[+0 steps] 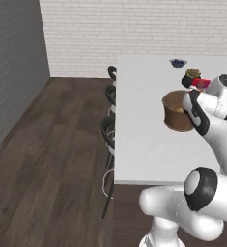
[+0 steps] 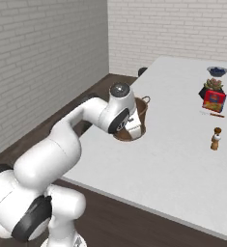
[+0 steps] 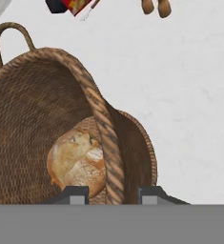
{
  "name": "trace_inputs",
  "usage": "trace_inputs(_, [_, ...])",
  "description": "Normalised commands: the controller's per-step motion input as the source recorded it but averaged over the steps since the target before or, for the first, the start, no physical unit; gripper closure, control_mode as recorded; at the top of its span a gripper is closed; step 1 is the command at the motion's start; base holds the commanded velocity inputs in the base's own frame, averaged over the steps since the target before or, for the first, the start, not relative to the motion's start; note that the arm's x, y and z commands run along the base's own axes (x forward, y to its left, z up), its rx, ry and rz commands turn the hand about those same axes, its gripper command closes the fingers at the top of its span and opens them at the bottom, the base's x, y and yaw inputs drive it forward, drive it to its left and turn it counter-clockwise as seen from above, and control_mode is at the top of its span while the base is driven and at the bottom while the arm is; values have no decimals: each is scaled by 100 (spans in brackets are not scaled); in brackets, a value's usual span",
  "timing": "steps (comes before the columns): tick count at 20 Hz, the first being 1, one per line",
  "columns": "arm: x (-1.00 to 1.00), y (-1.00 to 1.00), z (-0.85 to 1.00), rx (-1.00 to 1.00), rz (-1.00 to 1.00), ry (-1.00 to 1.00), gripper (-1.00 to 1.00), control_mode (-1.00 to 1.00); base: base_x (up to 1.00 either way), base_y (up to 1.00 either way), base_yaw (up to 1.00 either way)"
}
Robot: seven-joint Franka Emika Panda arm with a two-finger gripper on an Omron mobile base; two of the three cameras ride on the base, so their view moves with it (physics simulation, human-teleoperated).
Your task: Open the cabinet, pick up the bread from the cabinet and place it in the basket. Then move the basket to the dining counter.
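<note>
Over the near left part of the dining counter (image 1: 148, 144), the long white slab with dark stools (image 1: 108, 130) down its left side, the arm has the basket (image 2: 136, 126) at the end of its reach. The basket looks to sit on or barely above the white top; which of the two cannot be told.

Inside the basket (image 3: 37, 119) the bread (image 3: 77, 164) lies on the woven bottom, a small golden-brown loaf taking up only part of the floor.

The gripper (image 3: 113, 194) is about half open, one fingertip inside the rim and one outside, so it pinches the basket's wall at the braided edge. That rim is the sensible place to grip: it is the thickest, stiffest part of the weave, and a loop handle (image 3: 8, 38) stands up on the far side.

Judging by its looks, the basket is light and rough enough not to slip, though the wicker wall may flex under a pinch and a one-sided hold will let it hang tilted. The loaf is loose, light and fairly firm, and could roll toward the low side.

Farther right on the counter stand a red box (image 2: 214, 101), a small potted plant (image 2: 213, 85), a dark bowl (image 2: 217, 71) and a little brown pepper mill (image 2: 215, 139), all well apart from the basket.
</note>
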Motion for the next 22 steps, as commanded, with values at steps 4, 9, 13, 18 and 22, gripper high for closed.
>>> trace_inputs(4, [93, 1, -13, 0, 0, 0, 100, -100, 0, 0, 0])
trace_inputs(9, [16, -1, -62, 2, 0, 0, 100, -100, 0, 0, 0])
trace_inputs(13, [-1, -16, -73, 9, 0, 0, 100, -100, 0, 0, 0])
trace_inputs(18, [0, -5, -55, 8, 0, 0, 100, -100, 0, 0, 0])
trace_inputs(22, [0, 0, -48, 3, 0, 0, 100, -100, 0, 0, 0])
